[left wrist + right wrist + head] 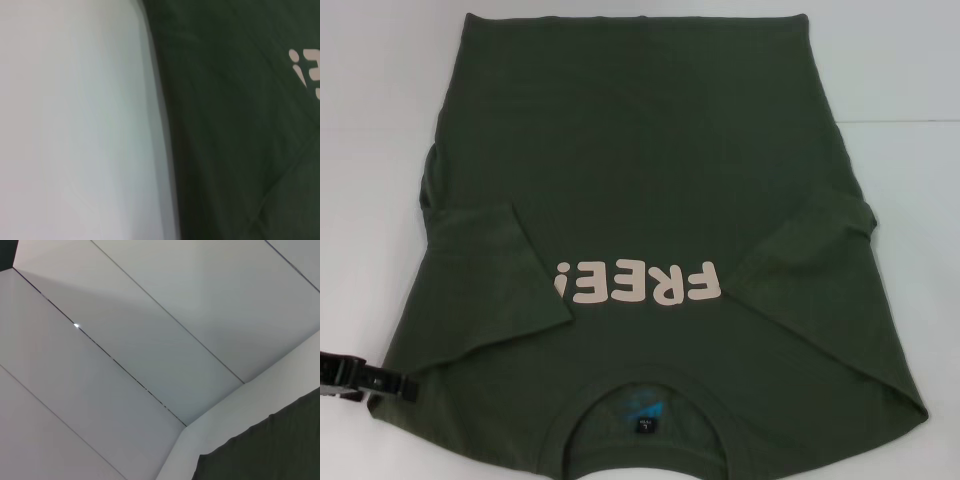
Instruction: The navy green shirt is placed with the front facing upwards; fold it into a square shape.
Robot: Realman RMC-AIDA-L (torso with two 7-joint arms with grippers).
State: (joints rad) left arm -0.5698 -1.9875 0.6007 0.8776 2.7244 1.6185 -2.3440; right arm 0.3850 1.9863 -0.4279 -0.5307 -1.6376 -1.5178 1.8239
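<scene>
**A:** Two sleeves are in, by my read. I've got the navy green shirt [640,200] spread front-up on the white tabletop [900,90], collar nearest the robot, hem at the far edge, and both short sleeves lie folded inward over the chest, one on each side of the pale "FREE!" lettering [638,283].

**B:** So how much of the fold is done?

**A:** I'd call it an early stage. The sleeves are tucked, but the body is at full length and full width, wider at the shoulders than at the hem. To get a square I judge the sides need bringing in and the length needs folding over at least once. None of that shows yet.

**B:** Where are your arms?

**A:** My left pincer [390,383] is low at the shirt's left shoulder edge, right where cloth meets tabletop. From the head view I can't tell how far apart its fingers are or whether they have any cloth. The left wrist view only shows the shirt's edge against the tabletop, no fingers.

**B:** And the right?

**A:** The right pincer isn't visible anywhere. Its wrist camera sees pale wall panels and a corner of green cloth, so I take that arm to be off to the side.
</scene>
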